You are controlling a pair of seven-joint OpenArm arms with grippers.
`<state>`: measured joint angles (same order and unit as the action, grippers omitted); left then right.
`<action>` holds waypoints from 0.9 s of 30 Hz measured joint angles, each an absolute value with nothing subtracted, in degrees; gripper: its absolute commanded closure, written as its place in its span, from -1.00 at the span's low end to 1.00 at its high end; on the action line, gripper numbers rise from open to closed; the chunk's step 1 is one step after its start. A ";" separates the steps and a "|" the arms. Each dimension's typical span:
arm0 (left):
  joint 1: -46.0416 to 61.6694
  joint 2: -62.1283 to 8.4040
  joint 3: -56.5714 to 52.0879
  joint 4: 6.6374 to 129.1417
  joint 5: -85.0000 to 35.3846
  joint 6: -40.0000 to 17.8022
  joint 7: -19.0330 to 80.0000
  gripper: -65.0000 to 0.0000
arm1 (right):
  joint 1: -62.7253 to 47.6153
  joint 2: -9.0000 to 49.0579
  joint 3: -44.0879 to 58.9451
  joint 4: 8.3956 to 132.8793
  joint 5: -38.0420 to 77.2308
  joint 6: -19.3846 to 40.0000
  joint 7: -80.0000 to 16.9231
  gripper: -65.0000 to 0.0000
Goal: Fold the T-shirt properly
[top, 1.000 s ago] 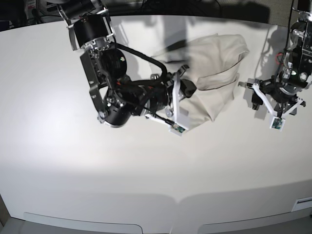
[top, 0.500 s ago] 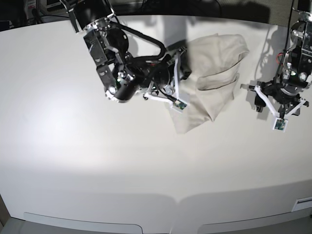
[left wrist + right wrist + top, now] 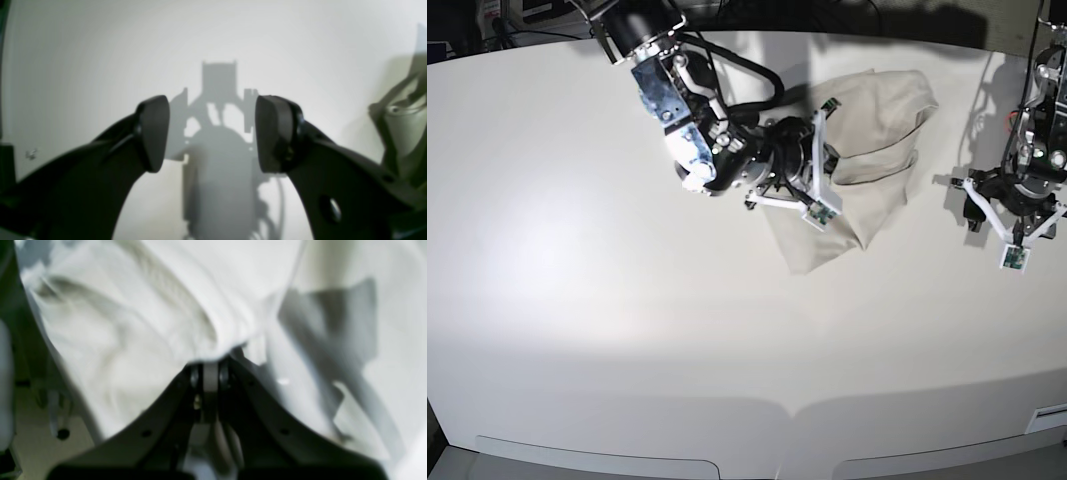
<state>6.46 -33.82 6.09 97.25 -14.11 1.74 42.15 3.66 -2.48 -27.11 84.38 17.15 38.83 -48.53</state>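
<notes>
Beige T-shirt point(image 3: 867, 150) edge pinched in right gripper point(image 3: 209, 368).

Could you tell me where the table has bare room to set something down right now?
The table is bare along the whole near side and on the side beyond the right gripper. It is crowded around the T-shirt, which that gripper pinches; a narrow bare strip separates it from the open left gripper.

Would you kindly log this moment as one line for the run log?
stage: folding underway | right gripper: shut on T-shirt edge | left gripper: open, empty, above table beside shirt | T-shirt: partly folded
</notes>
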 measured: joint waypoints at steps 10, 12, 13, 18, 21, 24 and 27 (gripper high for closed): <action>6.46 -34.30 6.09 97.25 -13.93 3.05 42.81 -0.17 | 9.45 -8.34 -28.10 74.96 10.50 38.79 -39.59 1.00; 6.46 -34.35 6.09 97.25 -13.96 3.05 42.83 -0.17 | 10.72 -8.05 -29.15 73.41 9.98 38.41 -36.93 1.00; 6.46 -34.28 6.09 97.25 -13.98 3.05 42.81 -0.17 | 11.27 -8.08 -29.71 73.03 9.91 38.37 -36.05 1.00; 6.46 -34.59 6.09 97.25 -13.96 4.51 42.81 -0.17 | 14.17 -8.27 -30.41 73.06 11.25 38.37 -31.66 1.00; 6.46 -34.57 6.09 97.25 -15.92 4.56 42.81 -0.17 | 16.75 -8.27 -29.15 73.06 12.08 37.43 -32.14 1.00; 6.46 -34.59 6.09 97.25 -18.74 4.56 42.85 -0.06 | 18.79 -8.40 -26.15 73.06 12.03 36.64 -37.80 1.00; 6.46 -34.54 6.09 97.27 -21.78 4.56 42.81 0.11 | 19.88 -8.45 -21.50 73.06 12.14 36.67 -40.58 1.00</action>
